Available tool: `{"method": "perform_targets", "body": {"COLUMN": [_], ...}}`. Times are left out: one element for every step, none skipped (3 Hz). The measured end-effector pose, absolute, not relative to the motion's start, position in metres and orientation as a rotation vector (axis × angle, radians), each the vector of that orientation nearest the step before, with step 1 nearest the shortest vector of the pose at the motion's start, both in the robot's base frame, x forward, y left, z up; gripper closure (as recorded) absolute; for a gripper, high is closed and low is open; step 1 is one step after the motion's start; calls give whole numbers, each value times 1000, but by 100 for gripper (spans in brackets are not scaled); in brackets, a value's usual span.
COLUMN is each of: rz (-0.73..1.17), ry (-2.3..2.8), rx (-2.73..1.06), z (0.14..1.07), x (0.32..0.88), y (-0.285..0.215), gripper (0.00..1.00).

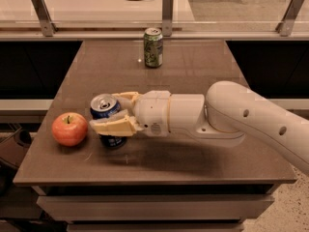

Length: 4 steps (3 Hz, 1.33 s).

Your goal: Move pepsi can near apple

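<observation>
The blue pepsi can (105, 109) stands upright at the front left of the brown table (193, 71), silver top showing. My gripper (116, 112) reaches in from the right, its pale fingers (114, 126) closed around the can's sides. The red-orange apple (70, 128) sits on the table just left of the can, a small gap between them.
A green patterned can (153, 47) stands at the back middle of the table. A light counter with metal posts (167, 6) runs behind the table. My white arm (241, 124) crosses the right front of the table. The table's front edge is close below the can.
</observation>
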<state>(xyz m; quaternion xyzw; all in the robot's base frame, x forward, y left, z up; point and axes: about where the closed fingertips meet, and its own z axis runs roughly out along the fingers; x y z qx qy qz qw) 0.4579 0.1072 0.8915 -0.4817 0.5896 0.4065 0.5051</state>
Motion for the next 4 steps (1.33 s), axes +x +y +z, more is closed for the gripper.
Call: {"method": "perform_targets", "body": {"rz": [981, 981, 982, 983], "ry": [1421, 1419, 1416, 1414], "rx": [-1167, -1171, -1176, -1180], "z": [892, 893, 894, 895], "x": [457, 456, 454, 453], "y": [109, 111, 113, 115], "gripper": [82, 59, 35, 12]}}
